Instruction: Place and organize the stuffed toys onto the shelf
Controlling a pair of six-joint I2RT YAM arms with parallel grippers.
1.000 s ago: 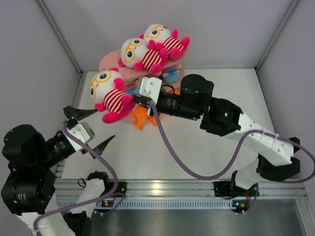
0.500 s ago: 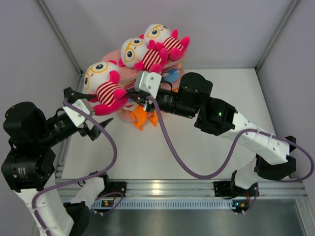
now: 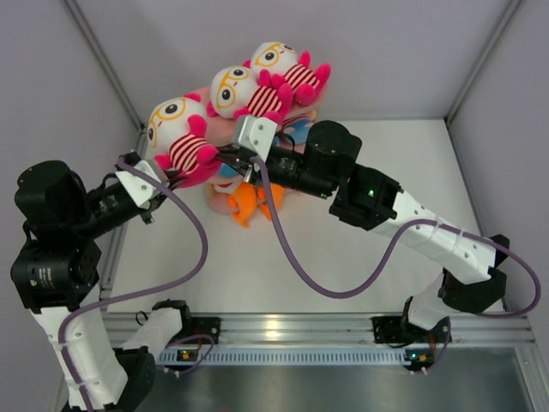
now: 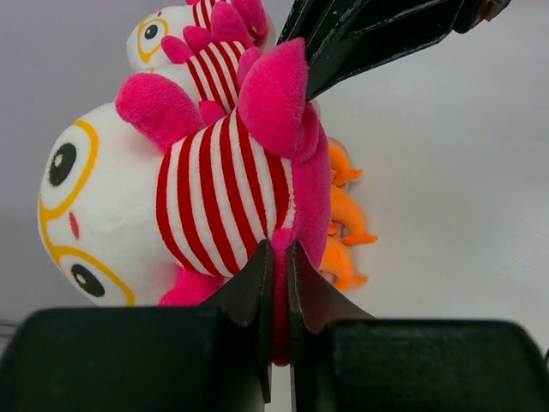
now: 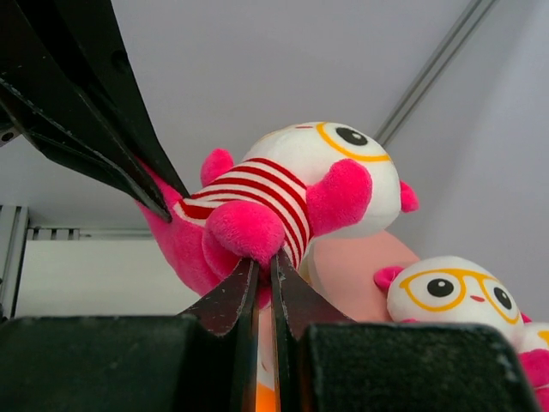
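By the shelf (image 5: pixel 343 279), the striped toy (image 3: pixel 184 146) hangs between left pincer (image 4: pixel 276 257) and right pincer (image 5: pixel 264 270), both apparently clamped onto it.

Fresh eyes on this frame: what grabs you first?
A striped toy with yellow glasses hangs between both arms by the left end of the pink shelf. The left gripper and right gripper are each shut on its pink body. Behind it, two matching toys lie on the top tier, and an orange toy shows below.
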